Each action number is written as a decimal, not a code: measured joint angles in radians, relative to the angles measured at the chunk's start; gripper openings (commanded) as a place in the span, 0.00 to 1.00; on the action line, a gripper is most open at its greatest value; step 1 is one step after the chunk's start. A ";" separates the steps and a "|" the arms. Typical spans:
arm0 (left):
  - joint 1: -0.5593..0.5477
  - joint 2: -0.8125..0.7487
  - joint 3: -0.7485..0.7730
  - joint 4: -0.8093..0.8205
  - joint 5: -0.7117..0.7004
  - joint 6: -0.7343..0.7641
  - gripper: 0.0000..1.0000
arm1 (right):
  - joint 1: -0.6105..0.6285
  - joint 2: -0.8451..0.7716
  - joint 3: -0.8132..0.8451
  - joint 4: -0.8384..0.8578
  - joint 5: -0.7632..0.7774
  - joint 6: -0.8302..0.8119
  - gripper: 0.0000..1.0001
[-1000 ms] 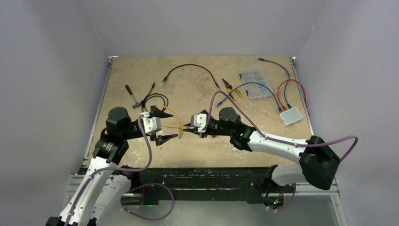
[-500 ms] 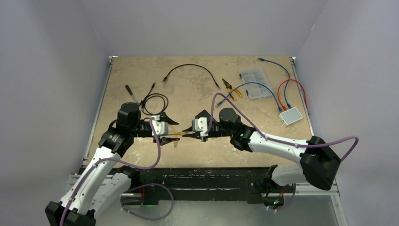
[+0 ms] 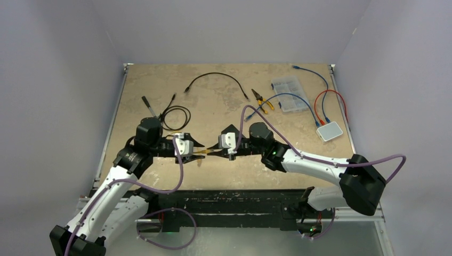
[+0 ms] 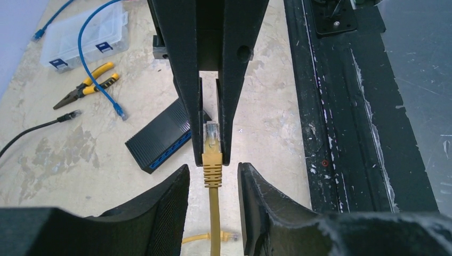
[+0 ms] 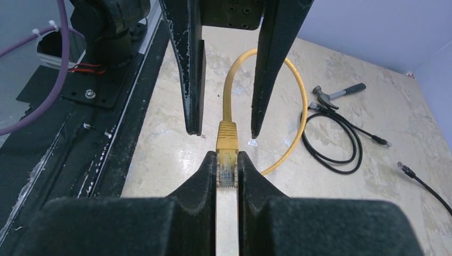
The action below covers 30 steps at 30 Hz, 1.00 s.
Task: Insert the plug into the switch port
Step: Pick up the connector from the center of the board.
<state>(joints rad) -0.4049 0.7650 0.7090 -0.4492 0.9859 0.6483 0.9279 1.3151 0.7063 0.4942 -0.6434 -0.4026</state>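
Though box labels [image 4: 104,47] illegible, plug [image 4: 212,143] tight in right gripper [image 5: 227,156], left gripper [image 4: 213,169] agape.

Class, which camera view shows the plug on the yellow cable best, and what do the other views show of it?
Left wrist: the plug faces the camera, clear tip and yellow boot visible in the right gripper. Right wrist shows it pinched, sides hidden by fingers. Top external shows only a yellow fleck.

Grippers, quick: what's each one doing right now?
Left gripper: open, jaws either side of the yellow cable, not gripping it.
Right gripper: shut on the plug.
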 measured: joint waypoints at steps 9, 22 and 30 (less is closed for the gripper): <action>-0.021 0.011 -0.005 -0.001 -0.034 0.000 0.32 | -0.010 -0.002 -0.005 0.011 -0.009 0.013 0.00; -0.024 0.035 -0.016 0.009 -0.039 0.000 0.09 | -0.019 -0.008 -0.010 0.031 -0.037 0.028 0.00; -0.026 0.037 -0.016 0.030 -0.051 -0.051 0.00 | -0.032 -0.008 -0.010 0.042 -0.047 0.065 0.31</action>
<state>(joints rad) -0.4309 0.8017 0.6933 -0.4194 0.9348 0.5972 0.8959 1.3075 0.6968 0.5362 -0.6903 -0.3374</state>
